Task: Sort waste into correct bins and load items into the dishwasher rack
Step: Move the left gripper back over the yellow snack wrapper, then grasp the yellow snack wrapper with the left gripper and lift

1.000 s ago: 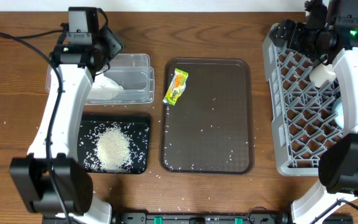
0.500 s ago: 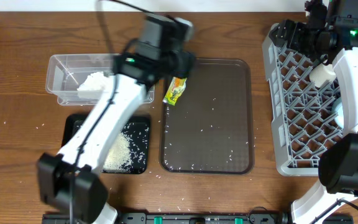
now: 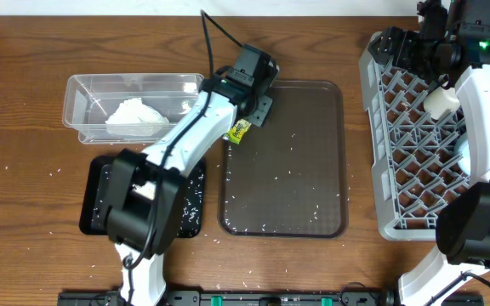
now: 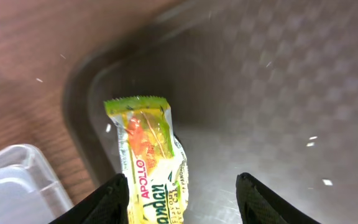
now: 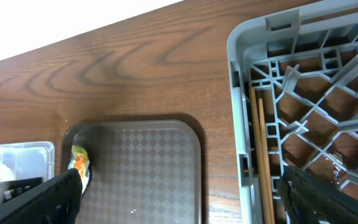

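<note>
Plainly the left gripper (image 4: pixel 185 202) holds its fingers (image 4: pixel 114 199) part open, still well above the wrapper (image 4: pixel 146 149), in the brown tray's (image 3: pixel 313 153) far-left corner by the raised rim; closing could catch that rim or skid the wrapper. The clear tub (image 3: pixel 79 119) stands just beside, open-topped. The right gripper (image 5: pixel 188 208) hangs spread above the rack (image 5: pixel 241 74).

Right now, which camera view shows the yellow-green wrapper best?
The left wrist view: the wrapper lies close, print readable. Overhead shows it small, partly under the left arm; the right wrist view, only a distant sliver.
</note>
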You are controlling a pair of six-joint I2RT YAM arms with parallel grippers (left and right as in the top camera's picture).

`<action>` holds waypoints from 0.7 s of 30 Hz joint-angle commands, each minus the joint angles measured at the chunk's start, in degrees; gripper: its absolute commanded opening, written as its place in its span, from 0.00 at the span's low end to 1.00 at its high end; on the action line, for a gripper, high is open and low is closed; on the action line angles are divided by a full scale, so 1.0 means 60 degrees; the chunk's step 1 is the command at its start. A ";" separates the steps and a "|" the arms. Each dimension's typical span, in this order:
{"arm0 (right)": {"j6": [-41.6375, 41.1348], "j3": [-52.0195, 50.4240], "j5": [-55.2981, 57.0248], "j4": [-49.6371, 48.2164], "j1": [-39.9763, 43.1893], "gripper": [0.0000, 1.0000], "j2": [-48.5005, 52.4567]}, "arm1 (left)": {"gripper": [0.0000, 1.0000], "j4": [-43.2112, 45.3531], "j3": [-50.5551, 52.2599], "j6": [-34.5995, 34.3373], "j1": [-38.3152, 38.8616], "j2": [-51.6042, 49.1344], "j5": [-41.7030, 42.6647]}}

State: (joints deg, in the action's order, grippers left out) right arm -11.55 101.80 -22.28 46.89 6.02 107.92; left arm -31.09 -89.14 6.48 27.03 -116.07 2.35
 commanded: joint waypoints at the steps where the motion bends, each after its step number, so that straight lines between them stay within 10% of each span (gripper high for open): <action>1: -0.0069 0.0120 -0.0033 0.0015 -0.0015 0.99 -0.0091 | 0.58 0.0000 0.0025 0.0284 -0.0033 -0.0463 -0.0605; 21: -0.0069 0.0124 -0.0029 0.0015 -0.0015 0.99 -0.0091 | 0.50 0.0022 0.0036 0.0266 -0.0026 -0.1490 -0.0685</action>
State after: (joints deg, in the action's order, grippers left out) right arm -11.55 101.80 -22.28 46.89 6.02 107.92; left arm -31.03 -89.14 7.53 27.03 -124.14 -0.71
